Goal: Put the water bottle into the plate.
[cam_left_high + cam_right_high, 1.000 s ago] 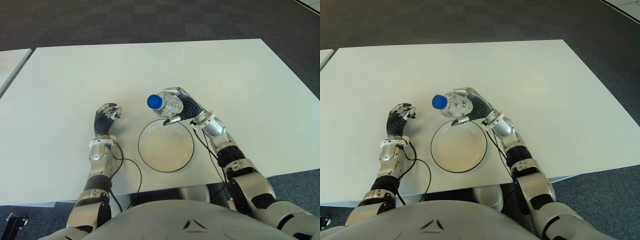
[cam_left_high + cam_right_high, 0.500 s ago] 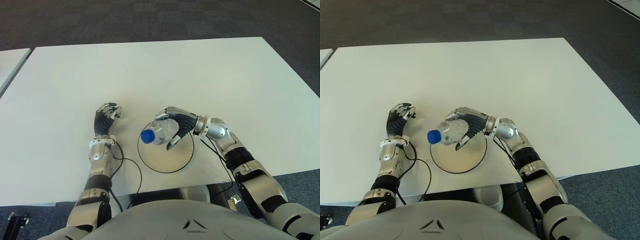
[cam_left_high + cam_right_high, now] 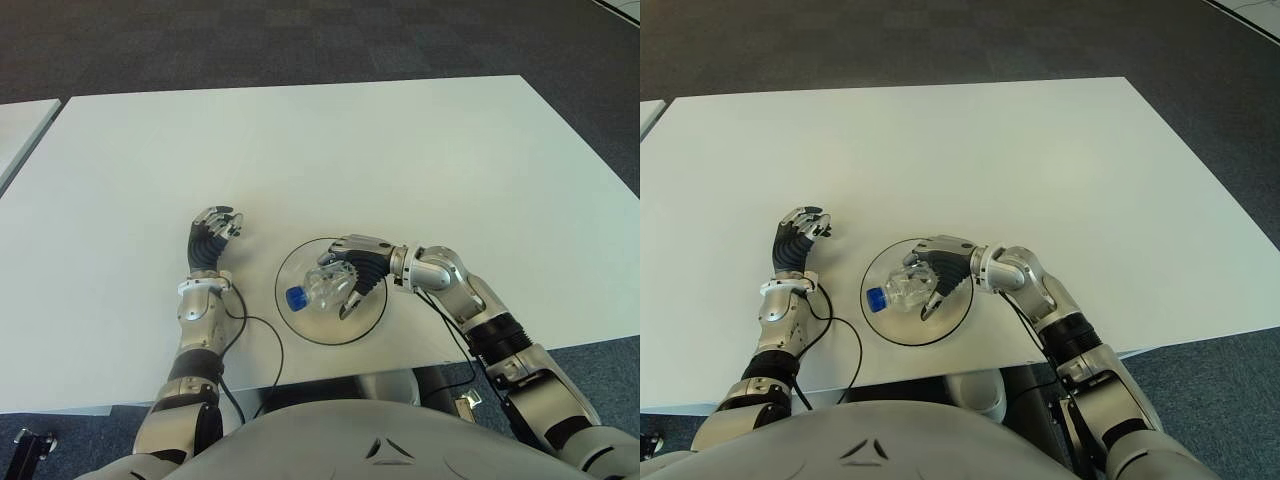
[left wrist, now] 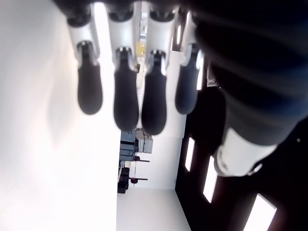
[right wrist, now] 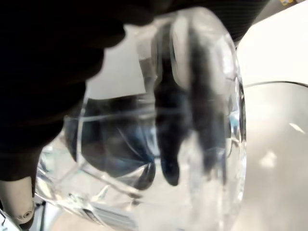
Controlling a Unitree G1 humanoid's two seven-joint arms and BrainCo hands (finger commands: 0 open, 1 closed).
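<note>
A clear water bottle (image 3: pixel 318 288) with a blue cap (image 3: pixel 294 297) lies tipped on its side over the round, dark-rimmed plate (image 3: pixel 303 327) near the table's front edge, cap toward my left. My right hand (image 3: pixel 352 277) is curled around the bottle's body from the right; the right wrist view shows its fingers (image 5: pixel 168 120) through the clear bottle (image 5: pixel 192 144). Whether the bottle touches the plate cannot be made out. My left hand (image 3: pixel 212 237) shows left of the plate with relaxed fingers (image 4: pixel 127 96) that hold nothing.
The white table (image 3: pixel 320 150) stretches wide behind the plate. A black cable (image 3: pixel 262 335) loops from my left forearm along the front edge. Another white table's corner (image 3: pixel 20 125) is at far left, dark carpet beyond.
My right hand carried the bottle, already tilted, from above the plate's far rim down and toward me, tipping it onto its side over the plate. The left hand stayed still.
</note>
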